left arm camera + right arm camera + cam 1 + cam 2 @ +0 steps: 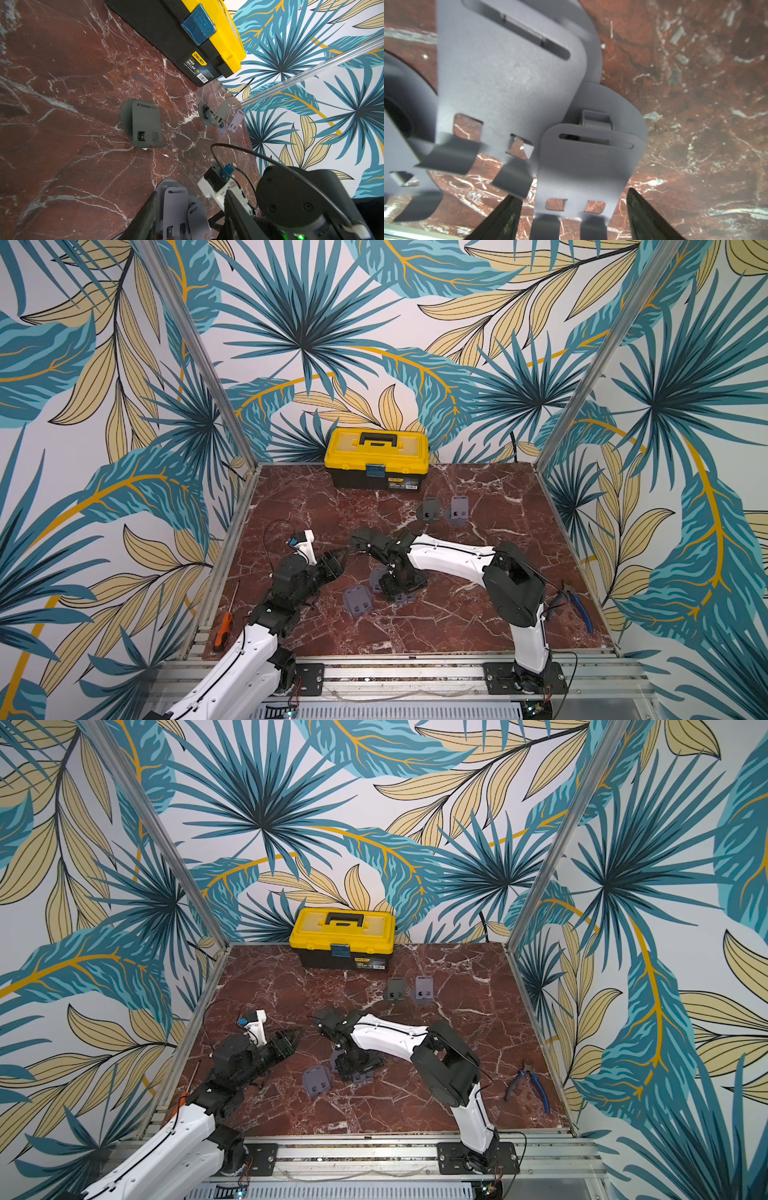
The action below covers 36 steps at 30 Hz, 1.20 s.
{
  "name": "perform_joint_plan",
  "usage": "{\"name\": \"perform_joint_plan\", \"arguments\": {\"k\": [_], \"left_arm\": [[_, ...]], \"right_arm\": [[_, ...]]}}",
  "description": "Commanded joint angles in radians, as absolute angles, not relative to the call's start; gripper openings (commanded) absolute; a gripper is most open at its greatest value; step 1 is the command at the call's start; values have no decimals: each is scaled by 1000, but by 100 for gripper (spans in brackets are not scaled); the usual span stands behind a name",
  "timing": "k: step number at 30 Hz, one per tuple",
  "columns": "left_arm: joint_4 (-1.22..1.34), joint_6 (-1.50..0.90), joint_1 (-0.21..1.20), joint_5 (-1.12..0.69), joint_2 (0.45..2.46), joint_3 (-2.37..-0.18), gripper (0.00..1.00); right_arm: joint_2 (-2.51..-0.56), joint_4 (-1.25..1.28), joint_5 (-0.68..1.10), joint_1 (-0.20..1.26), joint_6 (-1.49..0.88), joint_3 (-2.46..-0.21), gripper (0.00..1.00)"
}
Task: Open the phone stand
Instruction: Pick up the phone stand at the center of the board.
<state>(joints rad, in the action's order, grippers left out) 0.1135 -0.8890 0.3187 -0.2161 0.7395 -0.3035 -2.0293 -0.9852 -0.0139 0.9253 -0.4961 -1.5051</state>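
Note:
Several grey phone stands lie in a cluster on the marble table. My right gripper points straight down over them. In the right wrist view its fingers straddle the plate of one folded phone stand, with a gap on each side, so it is open. A bigger stand leans beside it. Another stand lies just left of the cluster. My left gripper hovers to the left of the cluster, open and empty; two stands show beyond its fingers.
A yellow toolbox stands at the back wall. Two unfolded stands stand in front of it, and a dark stand lies nearer. An orange screwdriver lies at the left edge, blue pliers at the right edge.

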Motion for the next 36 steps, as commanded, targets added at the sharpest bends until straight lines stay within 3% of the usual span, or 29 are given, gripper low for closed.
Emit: {"name": "perform_joint_plan", "arguments": {"k": [1,23,36], "left_arm": [[108,-886,311,-206,729,-290,51],[109,-885,309,-206,728,-293,51],[109,-888,309,-203,728,-291,51]], "right_arm": [[-2045,-1017,-42,921,-494,-1512,79],[-2007,-993,-68,866,-489,-1430,76],[-2042,-1006,-81,848,-445,-1491,75]]}}
